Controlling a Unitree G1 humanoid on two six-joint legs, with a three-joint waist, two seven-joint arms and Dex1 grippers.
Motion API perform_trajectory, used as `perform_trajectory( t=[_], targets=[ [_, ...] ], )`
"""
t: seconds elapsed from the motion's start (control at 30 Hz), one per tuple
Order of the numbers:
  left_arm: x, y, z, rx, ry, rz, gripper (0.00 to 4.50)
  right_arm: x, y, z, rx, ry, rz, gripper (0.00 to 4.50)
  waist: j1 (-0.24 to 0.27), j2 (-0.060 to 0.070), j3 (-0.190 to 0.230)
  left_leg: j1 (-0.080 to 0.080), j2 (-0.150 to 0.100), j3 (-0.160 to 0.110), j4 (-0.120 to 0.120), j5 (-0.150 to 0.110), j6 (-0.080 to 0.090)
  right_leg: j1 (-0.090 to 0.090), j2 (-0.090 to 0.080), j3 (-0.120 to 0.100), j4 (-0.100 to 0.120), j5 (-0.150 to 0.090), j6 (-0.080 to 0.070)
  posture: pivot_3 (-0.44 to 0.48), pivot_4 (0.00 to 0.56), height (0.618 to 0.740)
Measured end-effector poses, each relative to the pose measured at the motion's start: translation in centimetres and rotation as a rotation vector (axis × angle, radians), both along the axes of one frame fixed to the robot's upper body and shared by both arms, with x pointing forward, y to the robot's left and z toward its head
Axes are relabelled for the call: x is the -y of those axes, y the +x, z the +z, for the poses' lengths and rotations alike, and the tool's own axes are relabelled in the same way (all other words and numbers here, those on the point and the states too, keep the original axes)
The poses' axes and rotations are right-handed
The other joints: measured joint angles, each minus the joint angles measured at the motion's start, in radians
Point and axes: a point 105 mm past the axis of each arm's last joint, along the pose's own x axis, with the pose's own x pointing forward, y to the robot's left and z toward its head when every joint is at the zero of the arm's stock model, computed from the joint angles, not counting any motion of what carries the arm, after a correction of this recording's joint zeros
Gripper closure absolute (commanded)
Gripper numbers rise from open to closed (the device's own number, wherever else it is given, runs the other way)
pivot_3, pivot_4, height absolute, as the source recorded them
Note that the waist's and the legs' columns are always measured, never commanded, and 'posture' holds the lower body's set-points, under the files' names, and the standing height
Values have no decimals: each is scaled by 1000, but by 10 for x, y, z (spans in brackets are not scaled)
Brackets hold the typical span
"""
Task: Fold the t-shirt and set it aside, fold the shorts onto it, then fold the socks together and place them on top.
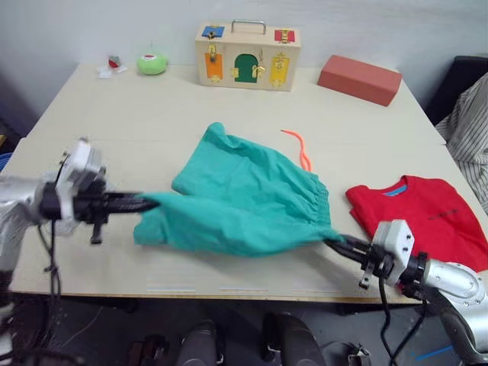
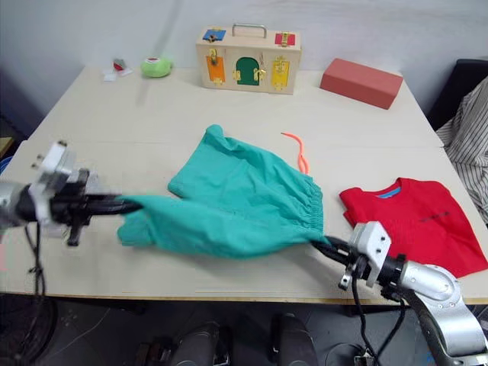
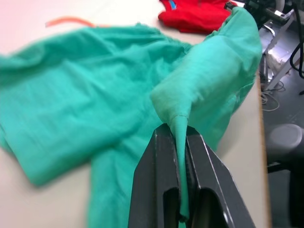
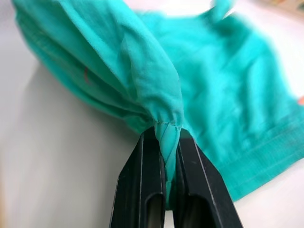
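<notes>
Shorts (image 1: pixel 236 202): my left hand (image 1: pixel 149 203) and right hand (image 1: pixel 335 242) each pinch a corner, near counter (image 1: pixel 152 114) front edge; t-shirt (image 1: pixel 427 213) folded, right edge.

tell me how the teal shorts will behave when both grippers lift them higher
Probably floppy: the shorts already sag between the left gripper and right gripper. Likely light, since thin pinched folds carry them. The orange drawstring may trail.

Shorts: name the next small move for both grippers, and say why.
Probably carry the lifted edge away from the robot, over the half lying flat. The left gripper and right gripper each pinch a near corner of the shorts, stretched between them; the folded t-shirt waits aside.
</notes>
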Motion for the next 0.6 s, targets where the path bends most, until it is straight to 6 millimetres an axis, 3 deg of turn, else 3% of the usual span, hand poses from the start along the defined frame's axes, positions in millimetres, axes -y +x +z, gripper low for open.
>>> perform_trajectory(
  t=[0.17,0.27,0.37,0.47,0.6],
  targets=[
    [16,54,37,170,-5,28,4378,1,23,20,51,55,-89,4500,-5,-1,0,-1,0,3,1,1,2,-1,2,1,-1,0,1,0,150,740],
    [26,84,43,251,28,85,4378,4,43,23,56,72,-177,4500,-8,-2,-1,-1,0,4,1,1,3,-1,3,2,-1,1,1,0,150,740],
    [37,111,33,267,55,172,4378,3,68,24,51,92,-269,4500,-9,-2,-1,-2,0,5,1,2,4,-3,3,3,-1,1,2,0,150,740],
    [34,131,14,261,91,325,4378,0,87,13,12,75,-335,4500,-13,-3,-1,-3,1,6,1,2,4,-5,3,3,-1,1,2,0,150,740],
    [38,144,-10,252,146,425,4378,-7,104,-3,-52,66,-397,4500,-13,-3,0,-10,0,7,1,3,4,-13,3,3,3,1,2,0,150,740]
  ],
)
